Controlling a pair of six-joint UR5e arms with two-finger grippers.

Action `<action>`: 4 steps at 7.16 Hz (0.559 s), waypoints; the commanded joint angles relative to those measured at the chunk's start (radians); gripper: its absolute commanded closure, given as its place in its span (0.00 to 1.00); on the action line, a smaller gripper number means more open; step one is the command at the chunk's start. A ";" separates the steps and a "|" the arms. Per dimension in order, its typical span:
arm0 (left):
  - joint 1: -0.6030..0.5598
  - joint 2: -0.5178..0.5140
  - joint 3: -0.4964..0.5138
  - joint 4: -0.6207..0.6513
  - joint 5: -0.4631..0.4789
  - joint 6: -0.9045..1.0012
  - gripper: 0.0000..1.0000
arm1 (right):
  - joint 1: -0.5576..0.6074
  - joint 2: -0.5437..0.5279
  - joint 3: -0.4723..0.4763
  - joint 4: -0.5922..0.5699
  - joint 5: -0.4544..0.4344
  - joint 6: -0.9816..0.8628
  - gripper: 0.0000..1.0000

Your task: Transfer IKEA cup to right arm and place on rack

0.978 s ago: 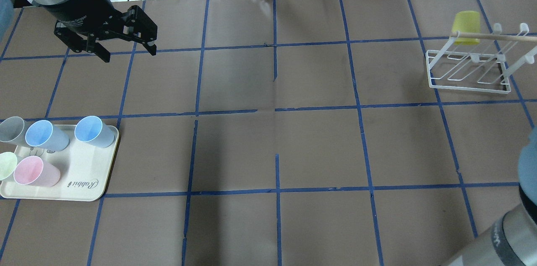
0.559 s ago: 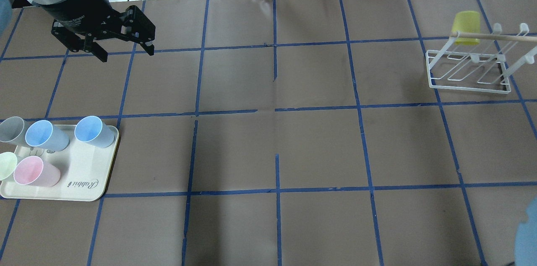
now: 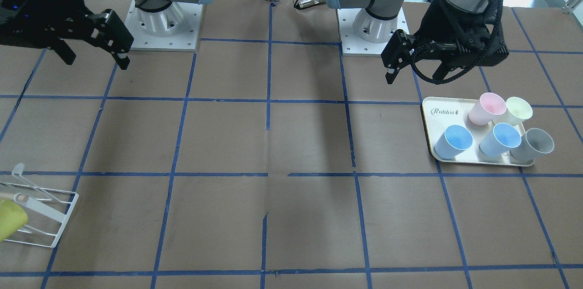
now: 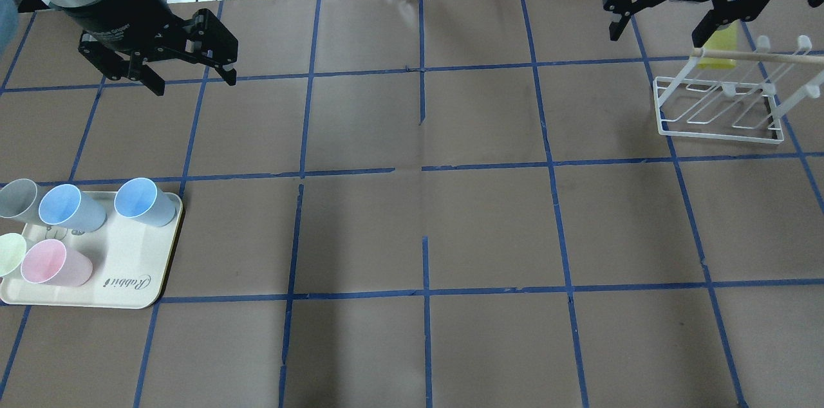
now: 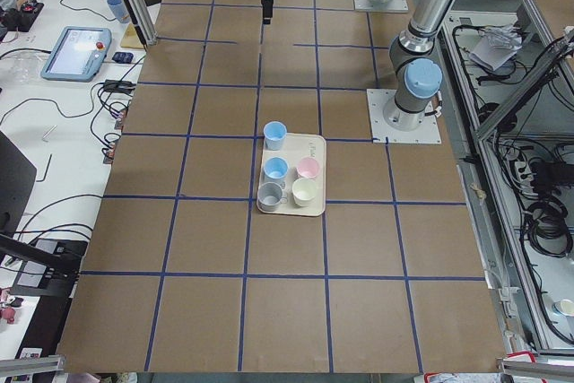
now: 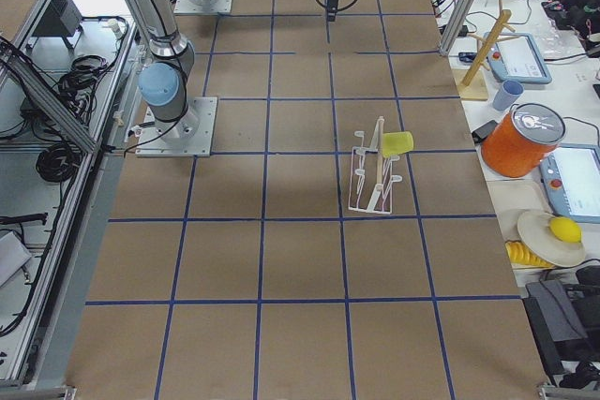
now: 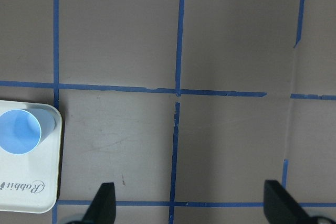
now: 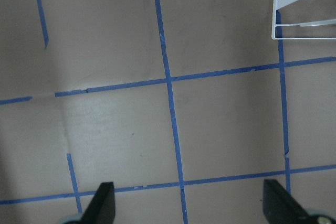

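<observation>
Hanging on the rack (image 4: 718, 115) at upper right, the yellow cup (image 4: 716, 62) looks placed; right gripper (image 4: 656, 36) and left gripper (image 4: 195, 83) hover spread, empty, retreat next.

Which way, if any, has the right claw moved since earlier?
Yes. Out of view earlier, the right claw has come in at top right, above the rack.

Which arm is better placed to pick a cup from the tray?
Probably the left. The left gripper hangs open and empty near the tray. The right gripper, also open, is far across, by the rack.
</observation>
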 commanded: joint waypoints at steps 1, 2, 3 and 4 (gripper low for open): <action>0.000 0.000 0.000 0.000 -0.001 0.001 0.00 | 0.038 -0.055 0.102 -0.029 -0.018 0.003 0.00; 0.000 0.001 -0.002 0.000 -0.001 0.001 0.00 | 0.038 -0.098 0.165 -0.052 -0.015 0.006 0.00; 0.000 0.001 -0.002 0.000 -0.001 0.001 0.00 | 0.038 -0.141 0.223 -0.083 -0.015 0.006 0.00; 0.000 0.001 -0.002 0.001 -0.001 0.001 0.00 | 0.038 -0.161 0.272 -0.122 -0.015 0.009 0.00</action>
